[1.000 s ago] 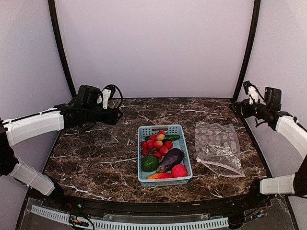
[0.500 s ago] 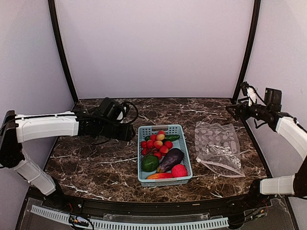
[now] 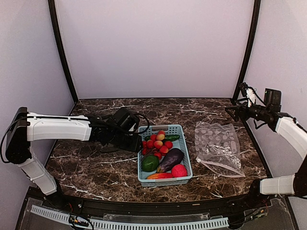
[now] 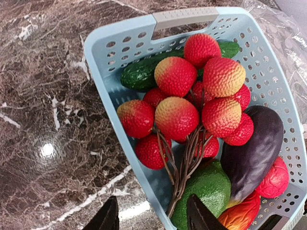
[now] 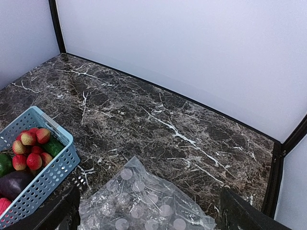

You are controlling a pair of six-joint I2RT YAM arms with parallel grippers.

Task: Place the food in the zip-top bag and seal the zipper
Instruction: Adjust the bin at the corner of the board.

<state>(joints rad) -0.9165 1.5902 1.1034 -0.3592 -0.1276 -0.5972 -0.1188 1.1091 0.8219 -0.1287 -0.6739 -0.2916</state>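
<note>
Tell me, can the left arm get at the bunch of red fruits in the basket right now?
Probably yes. The left gripper hangs just above the left rim of the basket, its jaws apart and empty, and the bunch of red fruits lies on top, uncovered. Only that rim sits close.
</note>
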